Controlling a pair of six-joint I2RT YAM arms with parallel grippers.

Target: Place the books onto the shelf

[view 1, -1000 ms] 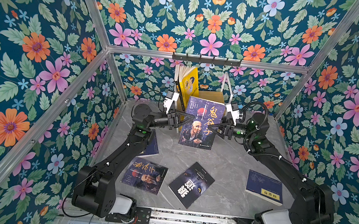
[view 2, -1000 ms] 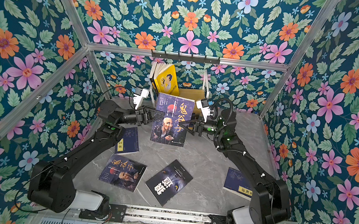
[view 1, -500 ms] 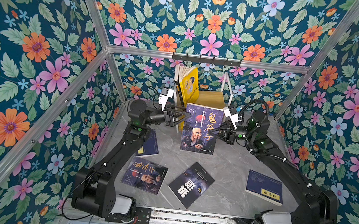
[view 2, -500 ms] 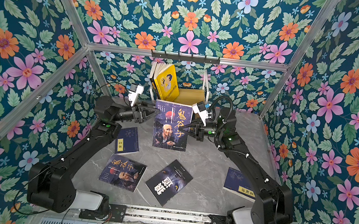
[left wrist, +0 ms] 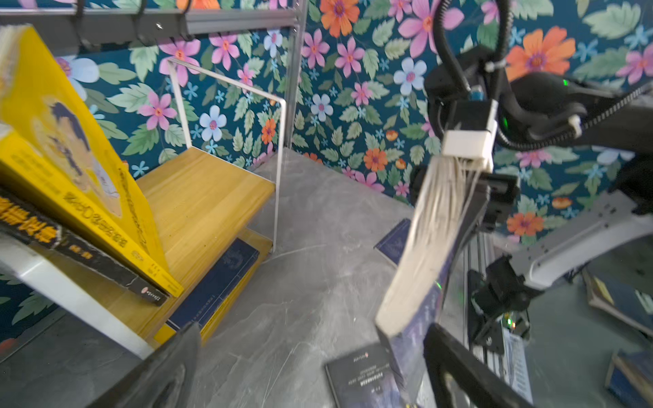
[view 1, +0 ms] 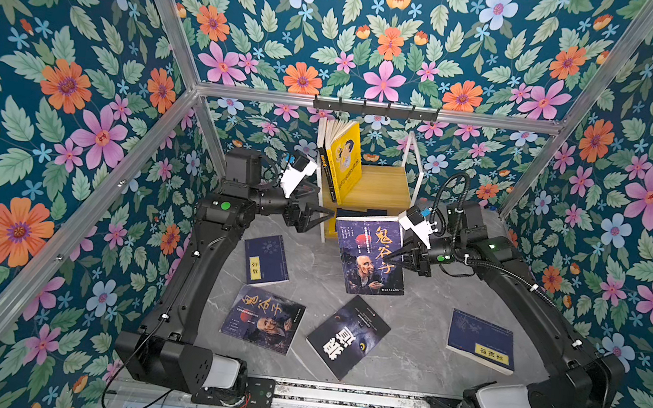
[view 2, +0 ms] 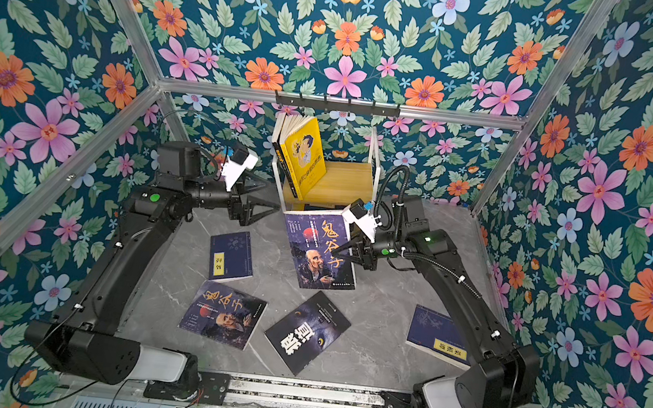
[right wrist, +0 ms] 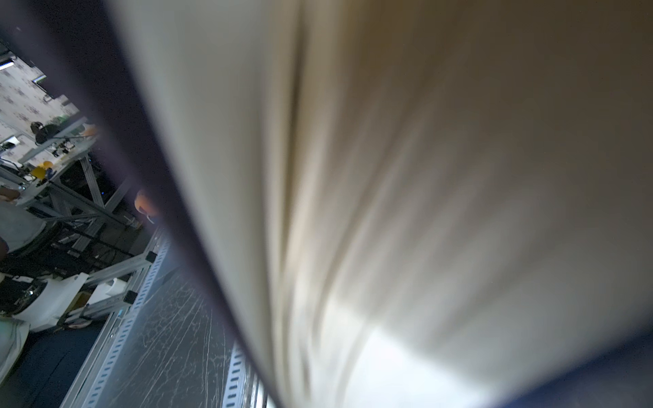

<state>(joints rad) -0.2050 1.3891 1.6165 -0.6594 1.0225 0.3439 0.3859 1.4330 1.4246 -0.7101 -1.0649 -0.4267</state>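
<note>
Left tool [view 1: 320, 222] spread wide, empty, near the shelf [view 1: 385, 184]. Shelf has yellow book [view 1: 345, 155] and black-spined book [left wrist: 88, 259] up top, navy book [left wrist: 215, 282] on lower board. Portrait book [view 1: 365, 268] tilted just in front of the shelf, pinched in right tool [view 1: 389, 258]. 4 left flat on bench [view 1: 421, 308]: navy one [view 1: 266, 259], 2nd portrait copy [view 1: 261, 318], black one [view 1: 347, 335], far-right navy [view 1: 480, 346].

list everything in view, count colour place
shelf: one, wood and white, back of table
yellow book: one, yellow, top tier
black-spined book: one, black, beside it
navy book: one, navy, lower tier
labelled books: two, navy, on table
flat portrait book: one, dark, on table
held portrait book: one, dark, before shelf
black book: one, black, on table
hook rail: one, black, above shelf
left gripper: black, open, empty
right gripper: black, gripping held portrait book
</note>
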